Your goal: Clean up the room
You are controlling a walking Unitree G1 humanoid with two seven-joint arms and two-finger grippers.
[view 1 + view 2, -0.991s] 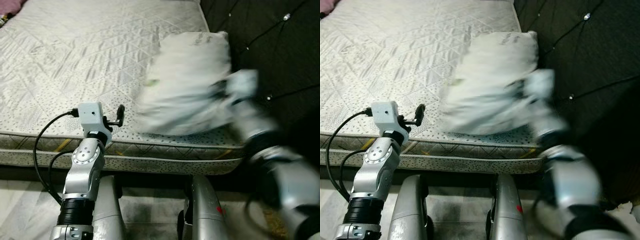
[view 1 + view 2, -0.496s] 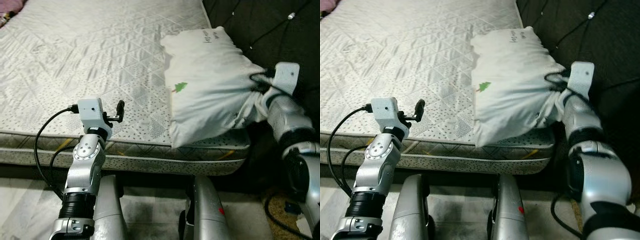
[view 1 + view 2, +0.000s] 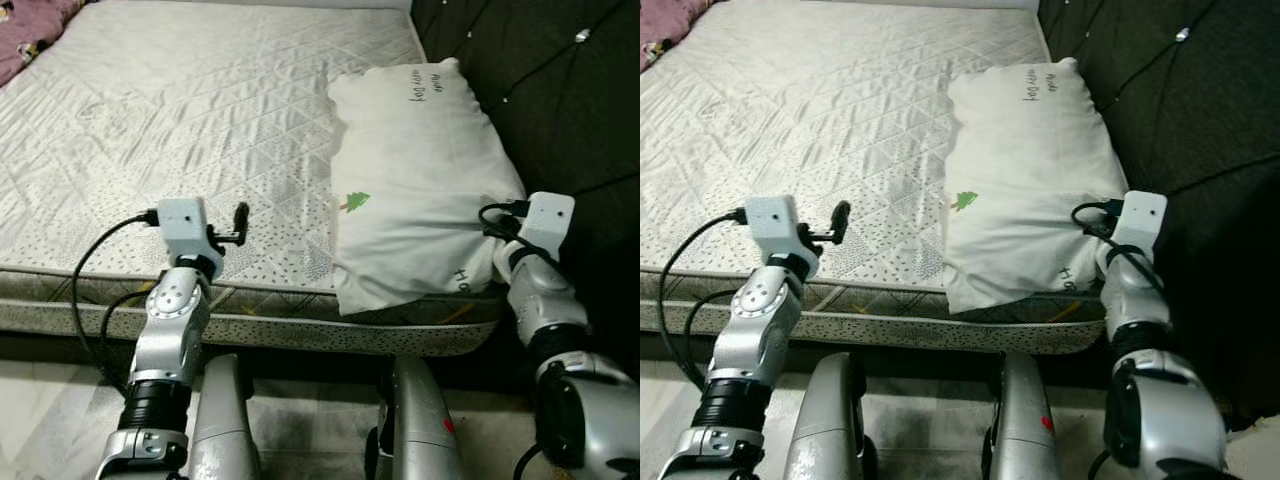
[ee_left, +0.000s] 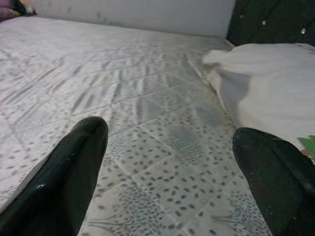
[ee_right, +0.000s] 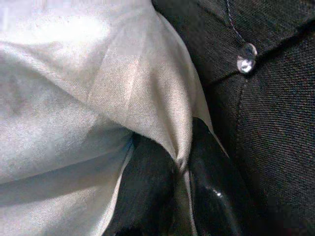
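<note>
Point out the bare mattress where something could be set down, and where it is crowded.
The mattress lies bare from the pillow across to the purple fabric at its far left corner. The left gripper hovers open above its near edge. It is crowded by the dark headboard, where the right gripper pinches the pillow.

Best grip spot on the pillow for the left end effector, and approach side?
Take the pillow at its near left corner, probably, coming in from the robot's left over the mattress. That corner overhangs the bed edge and the open left end effector points past it; the right end effector already pinches the right edge.
</note>
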